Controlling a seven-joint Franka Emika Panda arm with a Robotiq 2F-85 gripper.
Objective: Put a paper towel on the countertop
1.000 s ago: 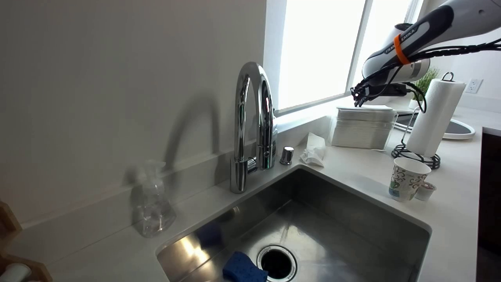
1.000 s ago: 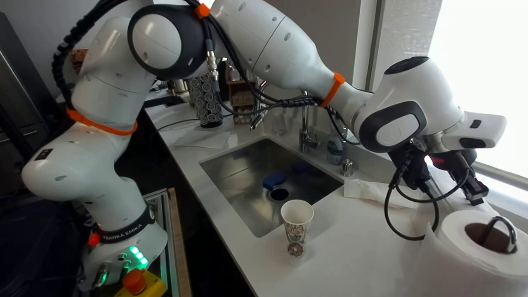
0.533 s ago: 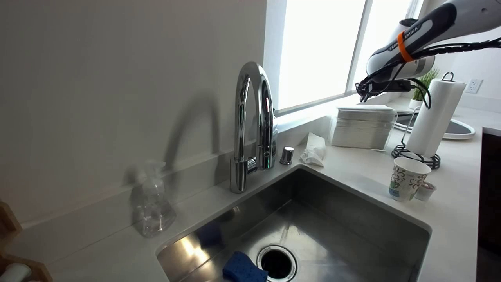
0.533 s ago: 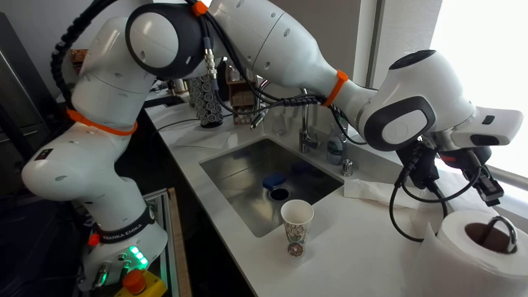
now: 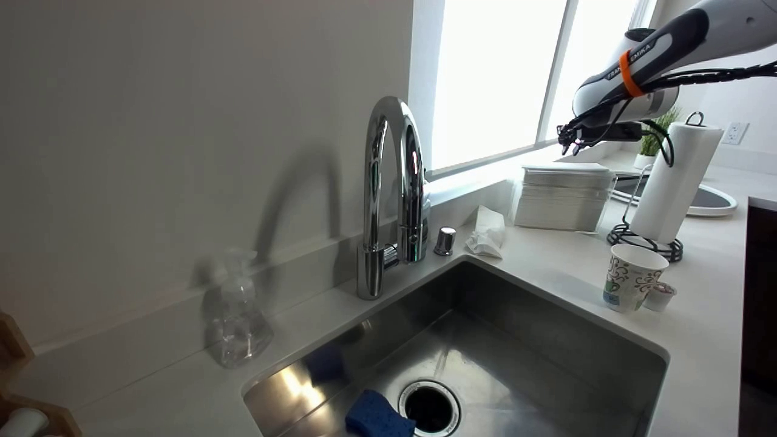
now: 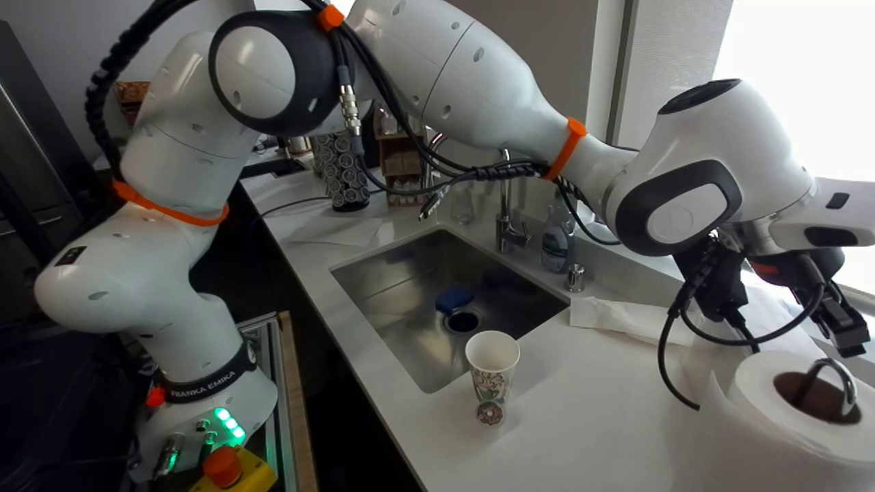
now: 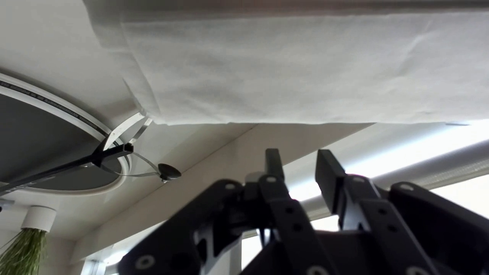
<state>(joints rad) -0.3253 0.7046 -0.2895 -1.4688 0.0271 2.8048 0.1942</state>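
The paper towel roll (image 5: 683, 182) stands on a wire stand on the white countertop (image 5: 564, 258). In an exterior view, a loose flap of its sheet (image 6: 718, 403) sticks out. My gripper (image 5: 570, 150) hovers above a white paper stack (image 5: 567, 197), behind the roll in that view and not touching it. In the wrist view my gripper (image 7: 298, 162) is open, with nothing between its fingers. A flat white soft sheet (image 7: 286, 68) there appears to be the stack's top. It is apart from the fingertips.
A crumpled white paper (image 5: 485, 233) lies near the sink's corner. A patterned cup (image 5: 634, 276) and a small pod (image 5: 660, 296) stand beside the sink (image 6: 437, 314). The faucet (image 5: 391, 200), a round tray (image 5: 716, 200) and a plant (image 7: 23, 248) are also near. The window is behind my gripper.
My gripper has risen a little from the white stack and moved right in both exterior views. The roll, the crumpled paper and the cup have not visibly moved.
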